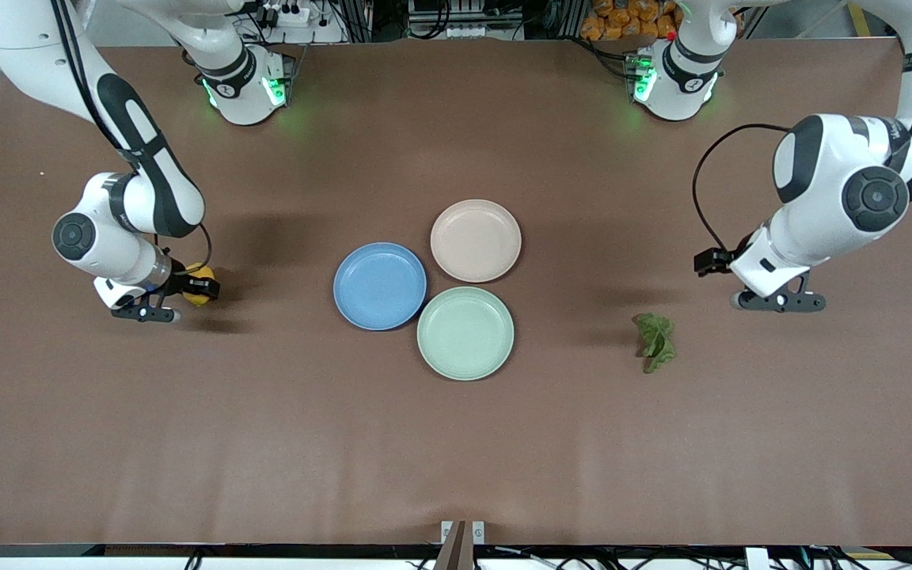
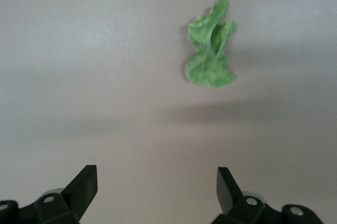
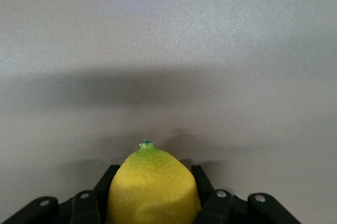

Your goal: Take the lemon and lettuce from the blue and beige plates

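My right gripper (image 1: 191, 291) is shut on the yellow lemon (image 1: 201, 285), low over the bare table toward the right arm's end. In the right wrist view the lemon (image 3: 152, 184) fills the space between the fingers (image 3: 208, 195). The green lettuce (image 1: 655, 340) lies on the bare table toward the left arm's end, apart from the plates. My left gripper (image 1: 782, 302) is open and empty, over the table beside the lettuce. In the left wrist view the lettuce (image 2: 210, 61) lies ahead of the left gripper (image 2: 157, 182). The blue plate (image 1: 380, 286) and beige plate (image 1: 476, 240) hold nothing.
A mint-green plate (image 1: 465, 332), also bare, touches the blue and beige plates at the table's middle, nearer to the front camera than both. The brown table (image 1: 456, 459) stretches wide around them.
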`<state>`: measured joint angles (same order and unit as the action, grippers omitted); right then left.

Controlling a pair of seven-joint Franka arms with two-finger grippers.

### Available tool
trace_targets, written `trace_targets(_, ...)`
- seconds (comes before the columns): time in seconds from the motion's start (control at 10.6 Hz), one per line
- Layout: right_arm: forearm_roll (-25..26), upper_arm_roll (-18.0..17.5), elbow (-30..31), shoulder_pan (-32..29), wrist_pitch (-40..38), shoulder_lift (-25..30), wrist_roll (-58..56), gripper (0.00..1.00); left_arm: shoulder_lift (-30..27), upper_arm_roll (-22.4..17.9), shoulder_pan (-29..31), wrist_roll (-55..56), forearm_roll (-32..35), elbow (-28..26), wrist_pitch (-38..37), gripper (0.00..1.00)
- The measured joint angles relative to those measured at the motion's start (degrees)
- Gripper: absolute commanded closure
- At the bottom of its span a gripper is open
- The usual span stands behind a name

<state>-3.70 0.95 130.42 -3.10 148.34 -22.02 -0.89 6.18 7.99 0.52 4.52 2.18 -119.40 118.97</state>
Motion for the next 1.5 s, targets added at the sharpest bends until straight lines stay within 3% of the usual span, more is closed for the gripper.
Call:
trace_targets(0.09,0.0,-0.1,0.0,0.0,0.3,-0.3,0.0,0.00,-2.3,0.0,0.0,0.0,0.0,-2.8,0.6,0.00)
trace_targets(0.38,-0.1,-0.1,-0.1,0.1,0.2,-0.4,0.0,0.00,-7.0,0.0,-0.2,0.0,0.0,-5.0,1.8,0.00)
trace_targets(0.56,-0.1,-0.1,-1.3,0.2,-2.3,-0.2,0.0,0.00,-8.0,0.0,-0.8,0.0,0.0,-1.4,2.4,0.00)
trace_targets(0.75,-0.2,0.3,-5.2,0.2,-11.3,1.3,0.0,0.00,-8.7,0.2,-2.0,0.0,0.0,3.2,0.8,0.00)
trace_targets(0.94,-0.2,0.5,-9.7,0.3,-18.6,3.9,-0.3,0.00,-9.4,0.2,-2.3,0.0,0.0,7.4,-4.1,0.00)
trace_targets(1.31,0.1,0.8,-11.0,0.4,-21.1,9.7,-4.3,0.00,-9.5,0.1,-1.9,0.0,-0.5,16.0,-15.8,0.00)
trace_targets(1.5,1.9,1.5,-13.5,0.4,-27.3,12.5,-5.6,0.00,-9.4,0.0,-1.9,0.0,-1.0,19.8,-20.5,0.00)
